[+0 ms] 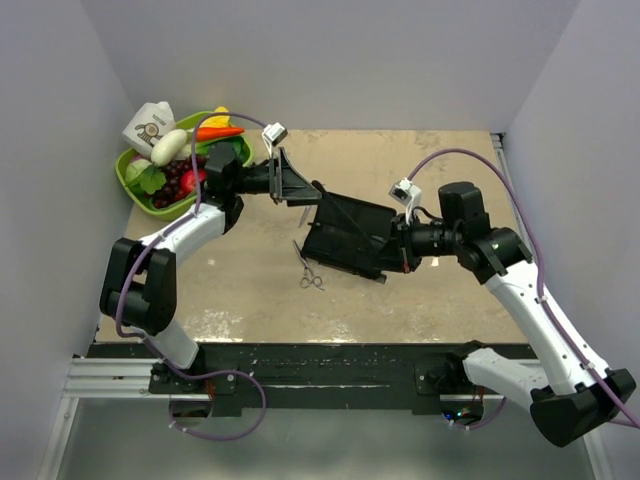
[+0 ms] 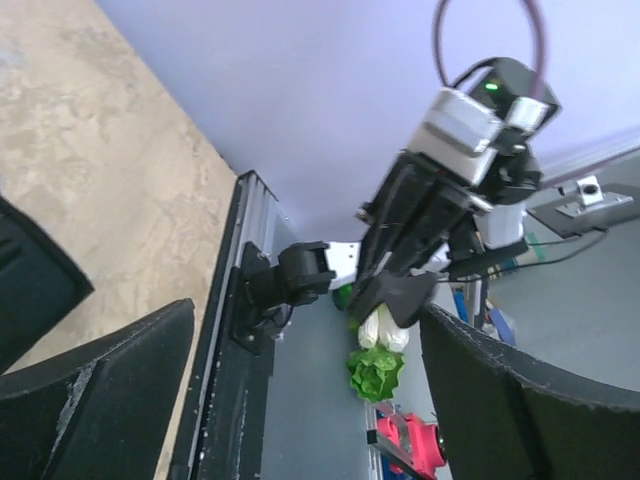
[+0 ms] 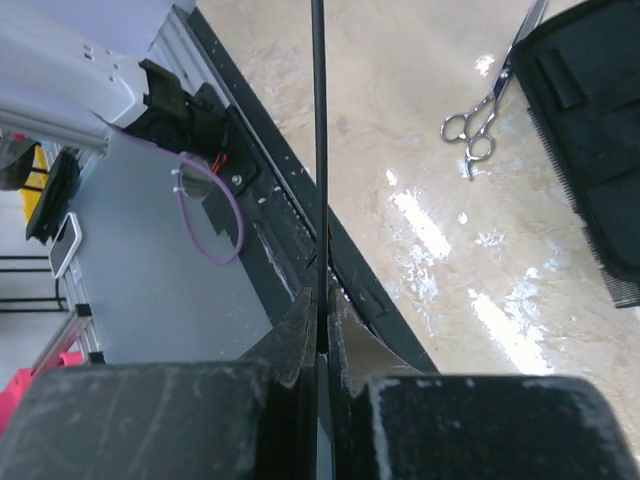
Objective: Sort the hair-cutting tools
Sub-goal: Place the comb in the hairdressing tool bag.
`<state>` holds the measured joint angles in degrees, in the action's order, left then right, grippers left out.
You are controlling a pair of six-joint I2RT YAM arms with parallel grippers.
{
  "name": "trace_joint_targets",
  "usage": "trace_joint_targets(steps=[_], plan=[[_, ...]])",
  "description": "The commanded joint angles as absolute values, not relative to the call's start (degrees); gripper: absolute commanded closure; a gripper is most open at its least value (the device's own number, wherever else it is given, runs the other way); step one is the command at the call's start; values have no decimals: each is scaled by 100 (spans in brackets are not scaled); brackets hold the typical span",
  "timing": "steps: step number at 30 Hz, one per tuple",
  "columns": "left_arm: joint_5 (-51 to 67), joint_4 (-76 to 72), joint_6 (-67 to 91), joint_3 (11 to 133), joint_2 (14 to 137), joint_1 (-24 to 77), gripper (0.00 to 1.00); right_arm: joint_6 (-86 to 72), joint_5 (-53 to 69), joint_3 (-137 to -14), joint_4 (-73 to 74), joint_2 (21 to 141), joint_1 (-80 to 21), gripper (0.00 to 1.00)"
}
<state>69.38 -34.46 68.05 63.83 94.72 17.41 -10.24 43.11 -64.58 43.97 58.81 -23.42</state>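
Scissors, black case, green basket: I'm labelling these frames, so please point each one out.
scissors (image 3: 496, 96), right wrist view, on the pivot.
black case (image 1: 350, 235), top external view, on its flat panel.
green basket (image 1: 122, 175), top external view, on its left rim.

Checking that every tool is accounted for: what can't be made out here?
- Top external: one pair of scissors shows fully; a second pair is partly hidden by the left gripper.
- Right wrist: a toothed strip along the case may be the comb; only teeth show.
- Left wrist: no tools in frame.
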Motion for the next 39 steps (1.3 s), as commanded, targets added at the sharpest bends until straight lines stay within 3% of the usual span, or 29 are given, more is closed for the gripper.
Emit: trace_joint_targets(steps=[1, 11, 22, 35, 39], plan=[[7303, -6200, 8567, 6240, 9237, 1740, 3, -852, 4904, -6223, 4307, 5783, -2355, 100], [7655, -6768, 9220, 5994, 9114, 1740, 7, -730, 5036, -6214, 4280, 5862, -2347, 100], [7866, -6767, 9176, 5985, 9132, 1740, 23, -747, 5203, -6223, 4201, 6152, -2347, 100], [7937, -6855, 9132, 6082, 9290, 1810, 51, -747, 5405, -6231, 4254, 6275, -2347, 100], [7954, -6864, 9114, 6126, 9351, 1863, 68, -765, 5484, -6214, 4245, 6284, -2355, 100]])
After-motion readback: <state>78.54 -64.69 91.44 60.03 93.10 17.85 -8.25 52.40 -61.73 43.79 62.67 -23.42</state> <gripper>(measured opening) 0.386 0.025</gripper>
